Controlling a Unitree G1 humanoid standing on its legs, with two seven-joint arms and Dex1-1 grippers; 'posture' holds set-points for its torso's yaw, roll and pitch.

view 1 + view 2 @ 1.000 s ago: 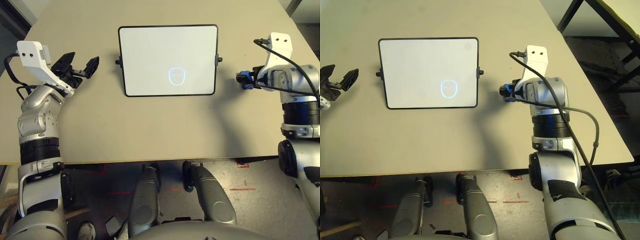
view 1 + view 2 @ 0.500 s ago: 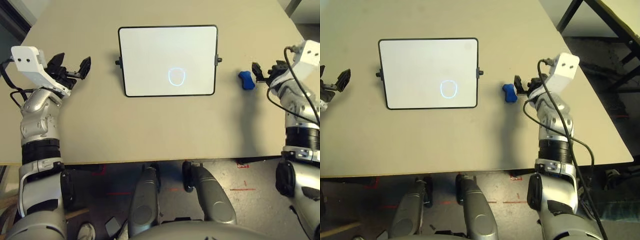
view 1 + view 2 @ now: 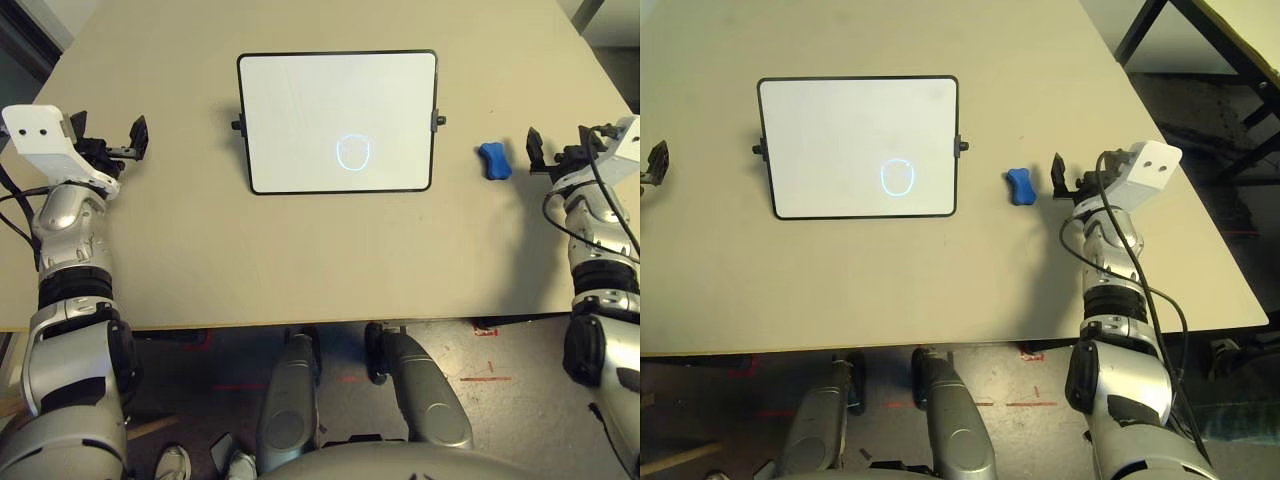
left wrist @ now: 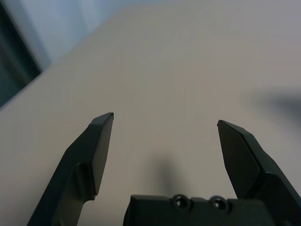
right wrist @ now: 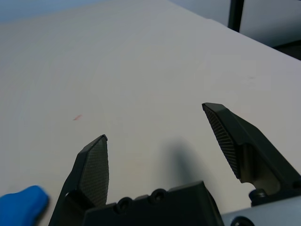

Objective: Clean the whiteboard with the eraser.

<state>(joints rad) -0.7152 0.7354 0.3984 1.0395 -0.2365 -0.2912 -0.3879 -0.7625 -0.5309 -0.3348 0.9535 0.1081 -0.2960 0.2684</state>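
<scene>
The whiteboard (image 3: 337, 120) stands tilted at the far middle of the table, with a small bluish ring drawn on its lower middle (image 3: 352, 152). Just off the board's right side the blue eraser (image 3: 493, 160) rests on the table by itself; a corner of this eraser (image 5: 21, 200) appears in the right wrist view. My right gripper (image 3: 562, 148) is open and empty, a short way right of the eraser, its fingers pointing to the far side of the table. My left gripper (image 3: 108, 148) is open and empty too, well left of the board. The left wrist view has its fingers (image 4: 101, 146) spread over bare tabletop.
The beige table (image 3: 300, 250) is bare between the board and its front edge. Its right edge runs diagonally close behind my right arm, with black stand legs (image 3: 1150, 30) and floor beyond it.
My right gripper has let go of the eraser, leaving it right of the board, and drawn back to the right. My left arm has drawn back to the left.
</scene>
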